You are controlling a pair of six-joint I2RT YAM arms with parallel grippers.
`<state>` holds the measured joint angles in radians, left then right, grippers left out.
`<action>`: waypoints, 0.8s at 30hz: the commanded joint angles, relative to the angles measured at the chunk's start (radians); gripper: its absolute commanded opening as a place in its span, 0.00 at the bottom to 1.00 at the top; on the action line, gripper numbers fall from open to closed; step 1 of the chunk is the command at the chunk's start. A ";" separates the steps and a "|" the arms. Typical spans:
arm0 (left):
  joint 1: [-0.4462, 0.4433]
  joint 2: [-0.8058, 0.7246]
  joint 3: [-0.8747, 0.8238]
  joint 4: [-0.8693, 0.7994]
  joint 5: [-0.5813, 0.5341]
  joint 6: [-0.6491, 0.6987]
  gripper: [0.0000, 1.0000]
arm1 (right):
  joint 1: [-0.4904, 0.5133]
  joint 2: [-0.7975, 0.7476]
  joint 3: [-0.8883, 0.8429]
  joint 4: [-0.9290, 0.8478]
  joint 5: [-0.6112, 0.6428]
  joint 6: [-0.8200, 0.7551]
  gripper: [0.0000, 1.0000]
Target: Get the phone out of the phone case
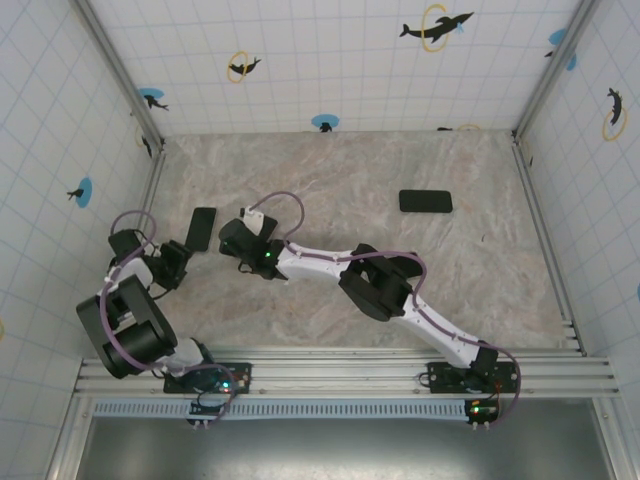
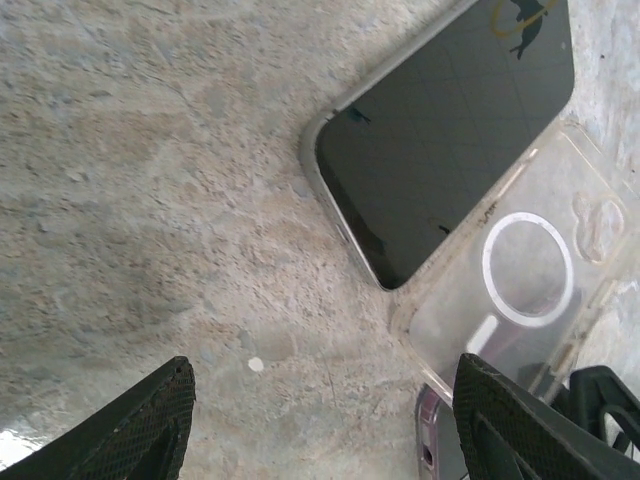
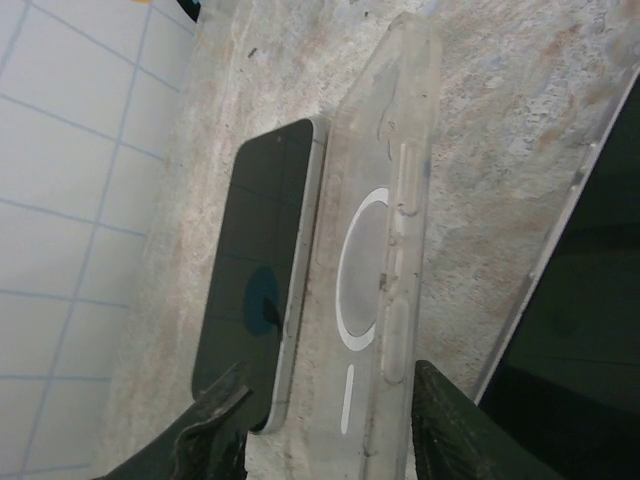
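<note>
- Phones are lying on the marbled table (image 1: 350,170), four in all, among them one dark phone (image 1: 203,228) left of centre in the top view, and a second dark slab (image 1: 425,201) well apart at upper right
- One clear phone case (image 2: 525,300) is lying empty alongside the phone, long edge to long edge
- The phone is lying screen up, its long axis running almost top to bottom in the top view, and lower left to upper right in the left wrist view
- The left gripper (image 2: 325,400) is hanging part open near the phone's lower end, holding nothing
- The right gripper (image 3: 330,390) is standing part open astride the case's near end, one finger clear of it, gripping nothing
</note>
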<state>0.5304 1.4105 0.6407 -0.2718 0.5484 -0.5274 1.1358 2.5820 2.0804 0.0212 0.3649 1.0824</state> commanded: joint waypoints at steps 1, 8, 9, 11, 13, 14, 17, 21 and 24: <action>-0.021 -0.028 0.035 -0.031 -0.010 -0.018 0.70 | -0.011 -0.037 0.045 -0.056 0.011 -0.070 0.48; -0.057 -0.065 0.051 -0.012 -0.009 -0.006 0.69 | -0.052 -0.123 -0.028 -0.036 -0.076 -0.118 0.57; -0.060 -0.073 0.049 -0.003 -0.006 0.001 0.70 | -0.059 -0.136 -0.045 -0.037 -0.091 -0.120 0.57; -0.083 -0.081 0.059 -0.001 -0.012 0.028 0.69 | -0.080 -0.181 -0.108 -0.017 -0.135 -0.120 0.58; -0.115 -0.081 0.073 -0.006 -0.029 0.060 0.70 | -0.097 -0.243 -0.189 0.021 -0.168 -0.145 0.59; -0.130 -0.078 0.084 -0.007 -0.036 0.077 0.70 | -0.108 -0.276 -0.233 0.032 -0.187 -0.166 0.60; -0.183 -0.068 0.112 -0.003 -0.038 0.134 0.70 | -0.141 -0.385 -0.370 0.048 -0.251 -0.209 0.62; -0.271 -0.044 0.156 0.000 -0.049 0.235 0.70 | -0.179 -0.532 -0.568 0.114 -0.304 -0.264 0.66; -0.330 -0.019 0.179 0.003 -0.050 0.333 0.70 | -0.210 -0.629 -0.699 0.141 -0.344 -0.288 0.68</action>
<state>0.2371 1.3666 0.7872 -0.2749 0.5102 -0.3256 0.9379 2.0304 1.4689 0.1051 0.0792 0.8471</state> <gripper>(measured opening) 0.697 0.679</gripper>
